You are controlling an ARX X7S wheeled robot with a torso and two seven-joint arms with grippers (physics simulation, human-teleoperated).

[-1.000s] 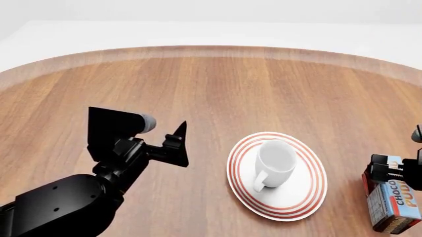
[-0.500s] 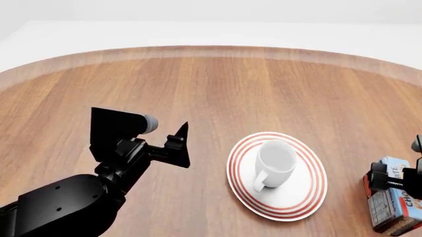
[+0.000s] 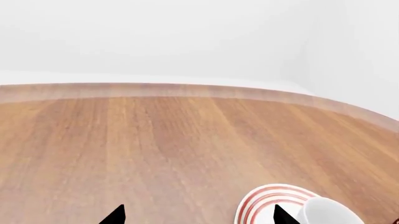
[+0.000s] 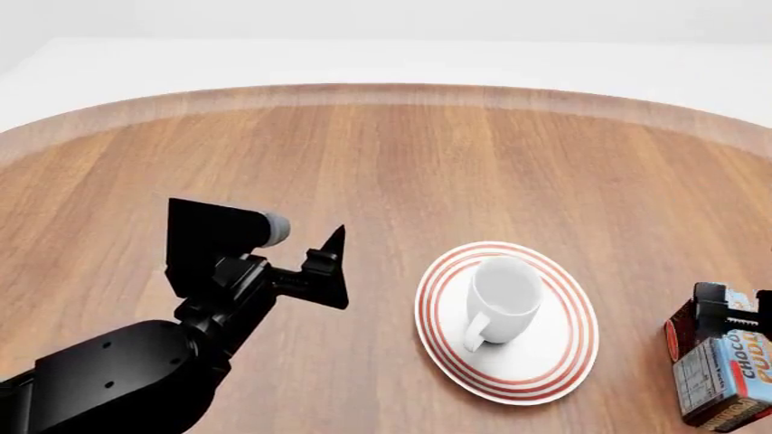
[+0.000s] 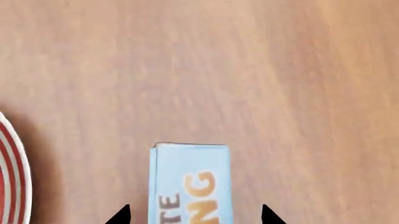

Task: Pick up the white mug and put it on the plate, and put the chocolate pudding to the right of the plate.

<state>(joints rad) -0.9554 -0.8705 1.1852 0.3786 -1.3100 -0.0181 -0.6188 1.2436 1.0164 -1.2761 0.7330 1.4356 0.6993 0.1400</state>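
In the left wrist view we see the wooden surface (image 3: 156,144) stretching away, with the two black tips of the left tool (image 3: 198,215) spread well apart and nothing between them; the plate (image 3: 265,203) with its red rings and part of the white mug (image 3: 327,212) sit at the frame's edge just beyond one tip. In the head view we find the plate (image 4: 549,362) at about four o'clock from the picture's middle, and the white mug (image 4: 501,298) stands upright on it, handle turned toward seven o'clock. The left tool (image 4: 328,267) hovers at nine o'clock from the plate, apart from it and holding nothing. At three o'clock from the plate, near the picture's edge, the chocolate pudding (image 4: 724,380) is tilted, with the right tool (image 4: 728,318) at its upper end. In the right wrist view we see the chocolate pudding (image 5: 190,184) between the spread tips of the right tool (image 5: 194,215), with gaps on both sides, so it is open; a sliver of the plate (image 5: 12,177) shows beside it.
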